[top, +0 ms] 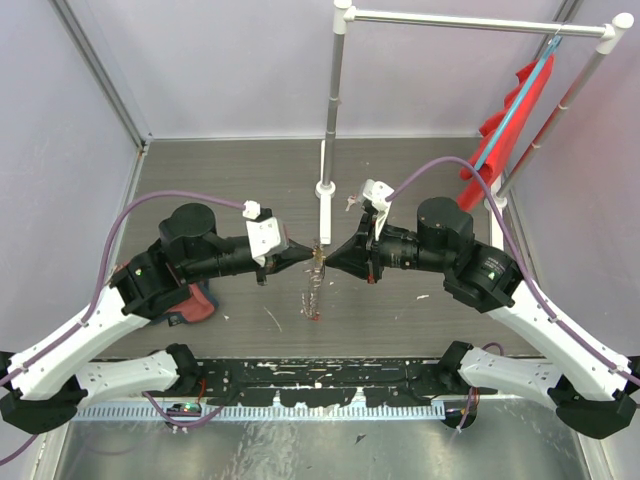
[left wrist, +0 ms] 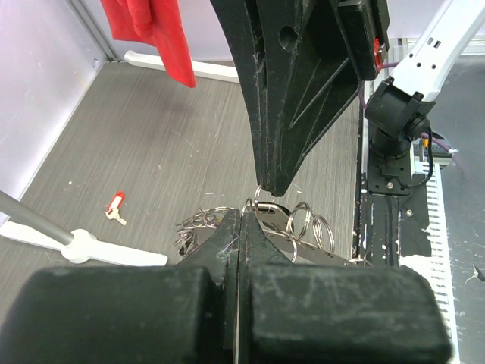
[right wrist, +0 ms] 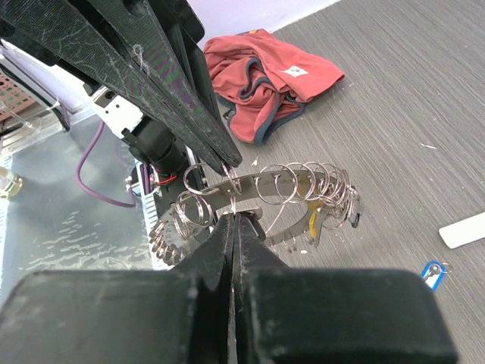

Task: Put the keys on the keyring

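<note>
The keyring is a curved silvery metal band strung with several small wire loops; it hangs in the air between both arms. My left gripper is shut on one of its loops, with the keyring just beyond the tips. My right gripper is shut on a loop from the opposite side. The two grippers meet tip to tip, left, right. A yellow key dangles from the band. A red key and a blue key lie loose on the table.
A metal stand pole with a white base rises just behind the grippers. A red cloth hangs on the rack at the right. Another red garment lies bunched beside the left arm.
</note>
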Controlling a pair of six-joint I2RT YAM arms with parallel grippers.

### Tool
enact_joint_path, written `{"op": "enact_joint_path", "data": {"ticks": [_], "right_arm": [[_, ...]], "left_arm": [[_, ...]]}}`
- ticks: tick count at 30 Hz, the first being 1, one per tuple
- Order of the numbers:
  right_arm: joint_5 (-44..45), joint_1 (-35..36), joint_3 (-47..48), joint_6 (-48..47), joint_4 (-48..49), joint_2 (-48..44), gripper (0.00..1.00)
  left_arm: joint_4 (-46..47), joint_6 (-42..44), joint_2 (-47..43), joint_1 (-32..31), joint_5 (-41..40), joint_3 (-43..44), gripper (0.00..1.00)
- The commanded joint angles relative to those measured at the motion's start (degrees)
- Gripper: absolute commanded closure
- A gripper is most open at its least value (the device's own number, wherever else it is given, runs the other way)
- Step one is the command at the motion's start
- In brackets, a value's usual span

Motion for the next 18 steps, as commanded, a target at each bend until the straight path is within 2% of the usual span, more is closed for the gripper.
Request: {"op": "enact_joint_path", "data": {"ticks": [1, 5, 18], "right_arm": [[0.2, -0.1, 0.1, -0.1, 1.0, -0.4, 0.99], [3.2, -0.1, -0.1, 0.1, 0.8, -0.7, 0.99], [4.4, -0.1, 1.7, -0.3, 1.5, -0.9, 0.80]], "left_arm": [[5.2, -0.5, -1.8, 0.1, -1.2, -0.4, 1.00], [5.6, -0.7, -1.9, 0.0, -0.8, -0.7, 1.00], [7.0, -2.5, -2.6, 0.1, 0.6, -1.7, 1.00]]}}
